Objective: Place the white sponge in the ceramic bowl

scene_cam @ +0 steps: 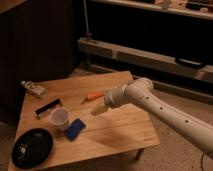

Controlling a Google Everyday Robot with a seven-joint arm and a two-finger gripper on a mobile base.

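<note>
In the camera view, the white arm reached in from the right over the light wooden table. Its gripper hung well above the middle of the top, close beside a slim orange object. The gripper's tip looked pale cream, and it was not closed on anything, but whether it was wide or narrow could not be told. No white sponge lay plainly on the boards.

The shallow, round, glossy black ceramic bowl sat at the near left corner, well apart from the gripper. Between the two stood a small translucent whitish cup, with a flat blue pad just beside it. A black bar-shaped item and a small bottle on its side lay farther back.

Were the sponge in hand, the step would probably be the carry to the bowl. Doing it well called for enough height to pass over the cup, which looked light and easy to tip. It also called for centring over the dish's middle rather than its rim. The arm would best come low before release, since the dish was shallow and a light sponge could bounce out.
</note>
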